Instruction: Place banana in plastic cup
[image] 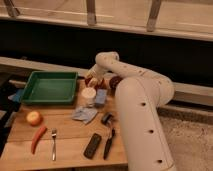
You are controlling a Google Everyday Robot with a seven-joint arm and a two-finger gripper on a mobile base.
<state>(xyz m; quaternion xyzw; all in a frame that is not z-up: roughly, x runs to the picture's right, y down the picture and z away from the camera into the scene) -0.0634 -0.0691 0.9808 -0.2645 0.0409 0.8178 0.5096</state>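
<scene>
Beside the green tray (pixel 50 87), the gripper (pixel 93 80) is poised with jaws apart; the banana, not discernible, is yet to be clamped.

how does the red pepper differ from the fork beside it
The pepper is orange-red, thick and curved; the fork is grey, thin and straight. The pepper lies slanted, the fork nearly front to back. Both lie flat on the wooden table, front left. The gripper is at the far edge, away from both.
</scene>
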